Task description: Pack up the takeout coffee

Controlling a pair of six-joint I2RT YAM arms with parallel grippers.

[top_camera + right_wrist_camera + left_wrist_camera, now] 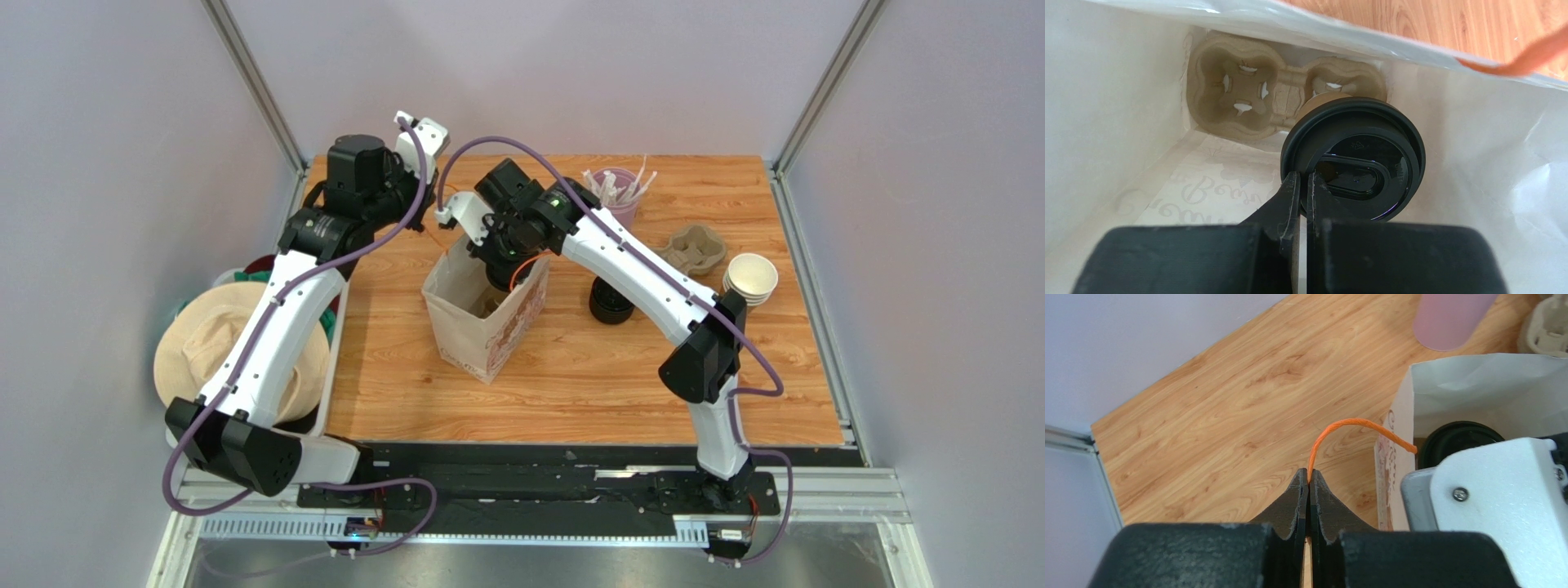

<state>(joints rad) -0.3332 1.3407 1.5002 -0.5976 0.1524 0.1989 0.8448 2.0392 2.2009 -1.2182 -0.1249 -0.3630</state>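
Fingers of left gripper [1309, 476] pinched together on orange handle [1341, 429], apparently keeping paper bag's [1475, 386] mouth open; right gripper [1303, 179] clamped on rim of black lid [1404, 144], takeout coffee [1352, 153] just beyond its fingertips, inside bag above cup carrier [1241, 92].

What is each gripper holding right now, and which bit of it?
The left gripper pinches the orange cord handle of the white paper bag. The right gripper grips the rim of the takeout coffee's round black plastic lid, inside that bag.
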